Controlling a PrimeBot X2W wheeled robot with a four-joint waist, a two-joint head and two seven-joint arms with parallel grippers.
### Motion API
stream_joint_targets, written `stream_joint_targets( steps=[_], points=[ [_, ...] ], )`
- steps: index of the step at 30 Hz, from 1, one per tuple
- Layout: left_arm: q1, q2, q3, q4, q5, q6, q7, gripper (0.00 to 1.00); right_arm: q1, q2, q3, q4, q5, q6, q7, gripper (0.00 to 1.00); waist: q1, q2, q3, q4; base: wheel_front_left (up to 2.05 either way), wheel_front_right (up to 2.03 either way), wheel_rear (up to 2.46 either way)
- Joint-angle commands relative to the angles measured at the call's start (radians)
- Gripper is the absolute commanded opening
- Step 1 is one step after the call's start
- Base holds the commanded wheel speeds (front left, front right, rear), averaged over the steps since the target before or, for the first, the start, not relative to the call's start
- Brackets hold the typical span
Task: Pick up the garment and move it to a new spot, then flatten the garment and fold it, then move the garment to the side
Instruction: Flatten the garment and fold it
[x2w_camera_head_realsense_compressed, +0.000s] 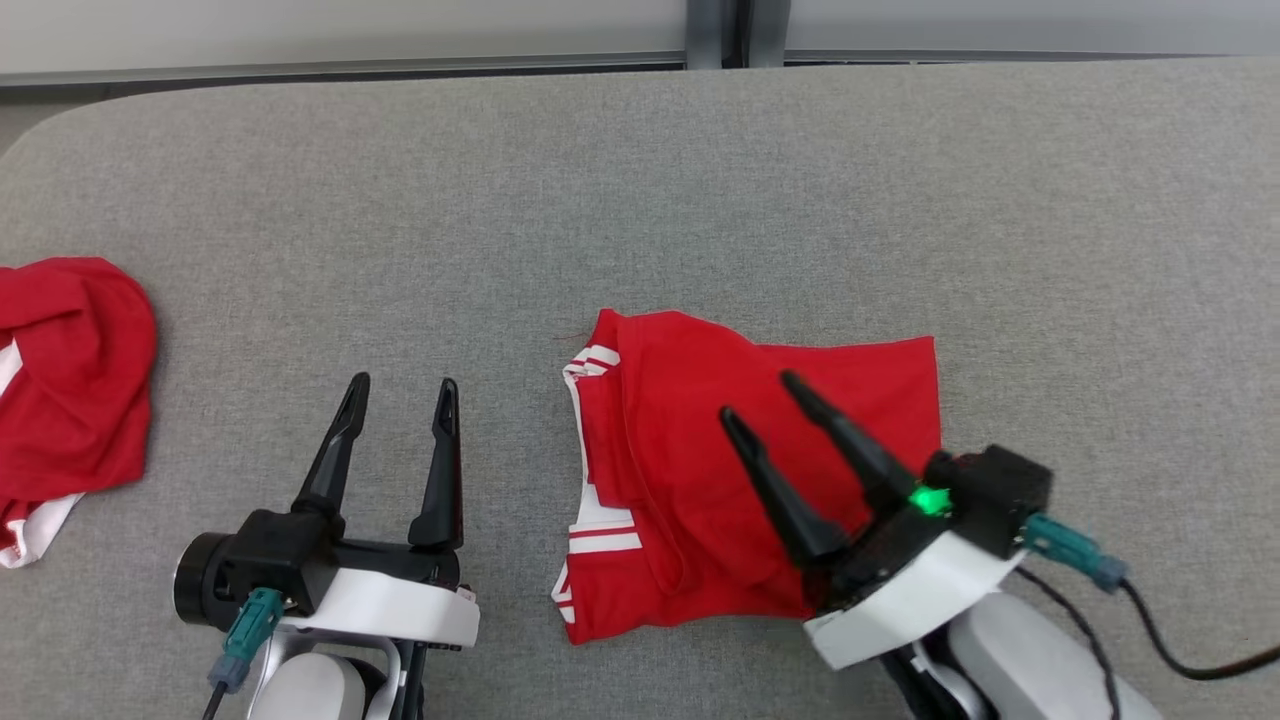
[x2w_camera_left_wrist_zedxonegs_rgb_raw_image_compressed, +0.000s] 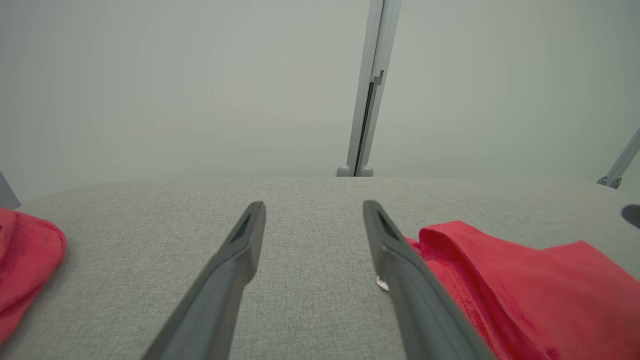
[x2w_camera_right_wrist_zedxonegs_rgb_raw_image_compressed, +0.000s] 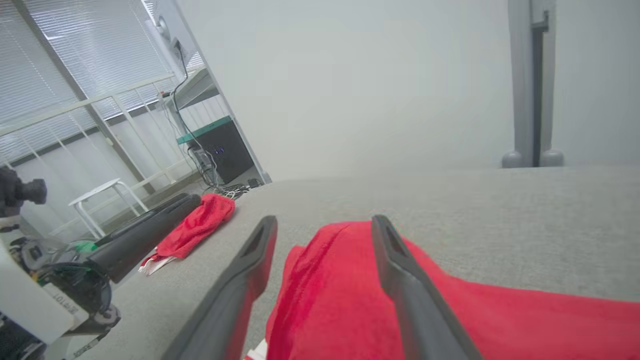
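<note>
Red garment (x2w_camera_head_realsense_compressed: 700, 480), folded, on grey counter (x2w_camera_head_realsense_compressed: 700, 180).
White-striped edge faces left; left claw (x2w_camera_head_realsense_compressed: 402, 381) spread, empty, beside it; right claw (x2w_camera_head_realsense_compressed: 756, 394) spread above it, gripping nothing.

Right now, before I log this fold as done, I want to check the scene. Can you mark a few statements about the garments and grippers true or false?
1. The right gripper is open over the folded garment, gripping nothing. True.
2. The left gripper is shut on the folded garment. False: it is open over bare table, to the left of that garment.
3. A second red garment lies far to the robot's left on the table. True.
4. The two garments touch. False: a stretch of bare table lies between them.
5. The folded garment is plain red all over. False: white stripes show along its left edge.
</note>
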Motion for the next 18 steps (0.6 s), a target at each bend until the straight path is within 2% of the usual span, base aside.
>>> stream_joint_targets(
  steps=[1,10,18],
  points=[
    [0.009,0.009,0.006,-0.001,0.009,-0.004,-0.001,1.0,0.032,-0.012,-0.076,-0.033,-0.031,0.003,0.0,1.0,0.0,0.0,-0.014,-0.012,0.0,0.0,0.0],
    [0.027,0.023,0.019,-0.01,0.017,0.0,-0.001,1.0,0.18,-0.031,-0.437,-0.096,-0.16,0.003,-0.001,1.0,0.0,0.0,-0.066,-0.042,0.0,0.0,0.0],
    [0.065,0.041,0.032,-0.017,0.016,0.002,0.0,1.0,0.281,-0.04,-0.574,-0.108,-0.196,0.003,0.018,1.0,0.0,0.0,-0.121,-0.053,0.0,0.0,0.0]
  ],
)
